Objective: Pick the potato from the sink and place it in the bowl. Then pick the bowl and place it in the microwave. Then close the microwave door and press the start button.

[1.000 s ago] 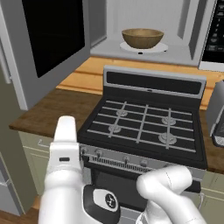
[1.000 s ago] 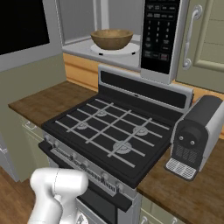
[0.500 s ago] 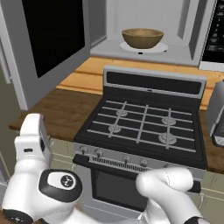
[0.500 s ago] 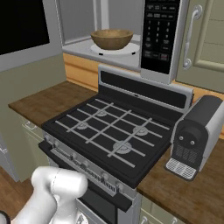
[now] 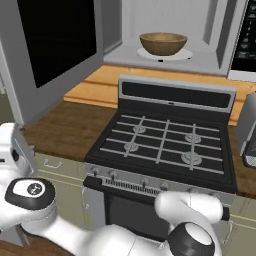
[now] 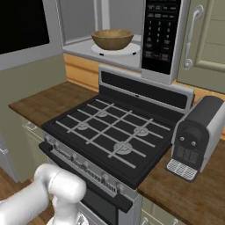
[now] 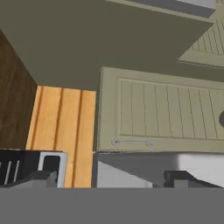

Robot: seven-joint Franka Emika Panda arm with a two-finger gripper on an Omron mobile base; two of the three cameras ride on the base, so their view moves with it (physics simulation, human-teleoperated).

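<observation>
Wooden bowl (image 5: 163, 43) seen seated on the microwave (image 6: 163, 39) turntable | door (image 5: 50, 45) swung wide at 10 o'clock, awaiting closure | gripper (image 7: 112, 177) fingers spread, nothing held, aimed at cabinets.

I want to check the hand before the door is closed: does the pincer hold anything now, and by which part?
Nothing is held. The pincer is open, with empty space between its tips; the bowl sits on the turntable inside the microwave.
</observation>
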